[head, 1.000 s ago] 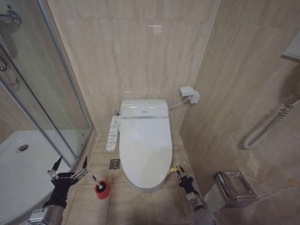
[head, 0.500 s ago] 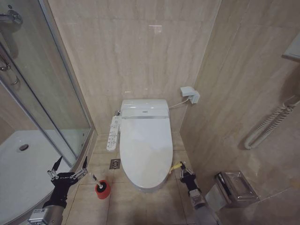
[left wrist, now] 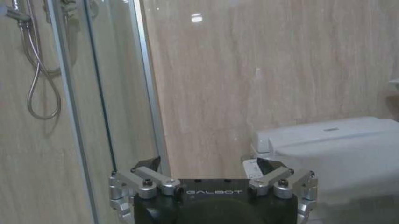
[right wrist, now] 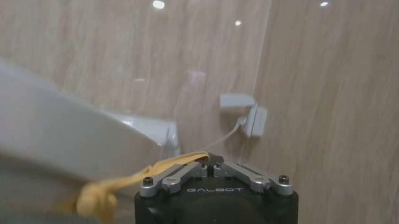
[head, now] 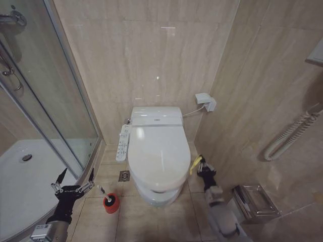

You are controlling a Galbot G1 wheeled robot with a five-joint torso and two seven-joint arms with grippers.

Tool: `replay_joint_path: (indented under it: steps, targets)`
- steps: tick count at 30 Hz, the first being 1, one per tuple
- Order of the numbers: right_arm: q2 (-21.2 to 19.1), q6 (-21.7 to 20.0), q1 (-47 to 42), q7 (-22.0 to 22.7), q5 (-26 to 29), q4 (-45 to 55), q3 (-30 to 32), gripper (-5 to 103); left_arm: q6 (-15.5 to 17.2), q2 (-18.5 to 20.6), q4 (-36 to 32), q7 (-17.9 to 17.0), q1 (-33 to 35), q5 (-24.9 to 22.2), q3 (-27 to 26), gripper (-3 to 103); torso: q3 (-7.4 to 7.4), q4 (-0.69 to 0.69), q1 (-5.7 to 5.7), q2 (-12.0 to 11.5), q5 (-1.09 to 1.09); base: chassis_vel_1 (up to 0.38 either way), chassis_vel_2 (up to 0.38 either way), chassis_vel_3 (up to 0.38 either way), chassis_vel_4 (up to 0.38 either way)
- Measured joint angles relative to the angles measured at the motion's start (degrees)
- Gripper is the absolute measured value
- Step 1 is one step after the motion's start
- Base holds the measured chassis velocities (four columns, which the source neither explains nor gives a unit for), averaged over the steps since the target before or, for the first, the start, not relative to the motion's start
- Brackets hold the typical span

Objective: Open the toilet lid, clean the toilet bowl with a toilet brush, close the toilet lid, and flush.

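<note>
- The toilet lid (head: 159,156), a glossy white oval of smooth plastic, is tilted with its front edge lifted clear of the white ceramic toilet bowl (head: 154,194) beneath it.
- The right gripper (head: 203,166) sits just beside the lid's right edge; its metal fingers are pinched together on a yellow strap (head: 195,164), a soft band that runs from the fingers to the lid's side.
- The left gripper (head: 74,177) hangs low over the beige floor tiles (head: 146,222), near the curved shower tray (head: 30,191); its thin dark fingers are spread wide with nothing between them.
- The toilet brush (head: 103,192), a thin white stick, stands tilted in its small round red holder (head: 111,203) on the floor, between the left gripper and the bowl.
- A long white button panel (head: 121,143) lies along the toilet's left side.
</note>
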Motion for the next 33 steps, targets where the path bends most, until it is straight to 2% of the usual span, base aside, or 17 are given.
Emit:
replay_joint_path:
  steps: [8, 16, 23, 33]
  targets:
    - [-0.7, -1.3, 6.6, 0.0, 4.3, -0.9, 2.0, 1, 0.0, 0.0, 0.0, 0.0, 0.0, 0.0, 0.0, 100, 0.00, 0.05, 0.00, 0.0, 0.00, 0.000, 0.000, 0.000, 0.000]
    - [-0.5, -2.9, 13.6, 0.0, 6.1, -4.1, 1.7, 1, 0.0, 0.0, 0.0, 0.0, 0.0, 0.0, 0.0, 100, 0.00, -0.01, 0.00, 0.0, -0.01, 0.000, 0.000, 0.000, 0.000]
    - [0.2, -3.4, 21.3, 0.0, 7.2, -10.7, -0.3, 1, 0.0, 0.0, 0.0, 0.0, 0.0, 0.0, 0.0, 100, 0.00, -0.01, 0.00, 0.0, 0.00, 0.000, 0.000, 0.000, 0.000]
    - [-1.1, -3.3, 35.0, -0.8, 9.6, -22.0, -2.3, 1, 0.0, 0.0, 0.0, 0.0, 0.0, 0.0, 0.0, 100, 0.01, 0.02, 0.01, 0.0, 0.00, 0.000, 0.000, 0.000, 0.000]
